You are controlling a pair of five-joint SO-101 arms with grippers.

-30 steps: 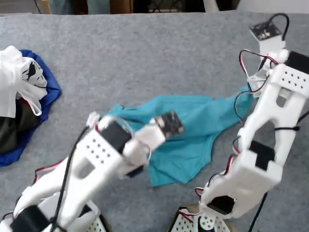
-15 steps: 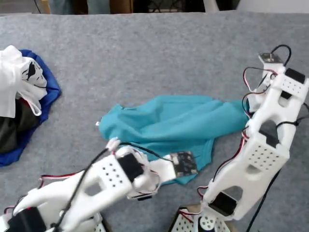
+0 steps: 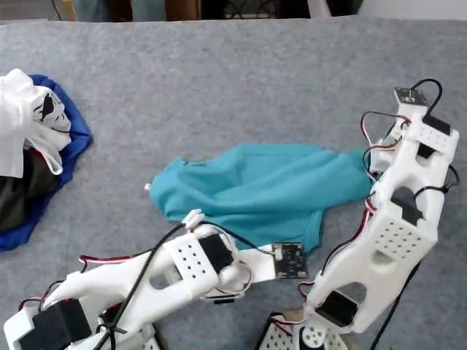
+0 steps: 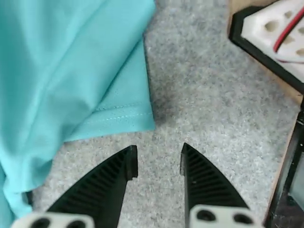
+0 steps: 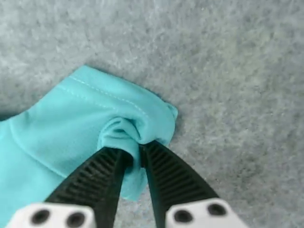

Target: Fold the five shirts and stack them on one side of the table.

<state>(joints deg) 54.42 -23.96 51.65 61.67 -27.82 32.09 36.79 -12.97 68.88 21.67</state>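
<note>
A teal shirt (image 3: pixel 255 186) lies crumpled across the middle of the grey table (image 3: pixel 241 80). My right gripper (image 5: pixel 135 153) is shut on a bunched fold at the shirt's (image 5: pixel 71 123) hemmed right-hand end, low on the felt. The right arm (image 3: pixel 408 197) stands over that end. My left gripper (image 4: pixel 157 159) is open just above bare felt, a little off the hemmed front corner of the shirt (image 4: pixel 71 71), with nothing between its fingers. The left arm (image 3: pixel 197 266) stretches along the front edge of the table.
A pile of other shirts sits at the far left edge: a white one (image 3: pixel 25 117) on top, a blue one (image 3: pixel 69 142) and a dark one (image 3: pixel 18 193) under it. The right arm's base (image 4: pixel 270 33) stands close beside the left gripper.
The left arm has swung off the top of the shirt, down and to the right, to the shirt's front corner. The right arm has dropped lower at the shirt's right end.
</note>
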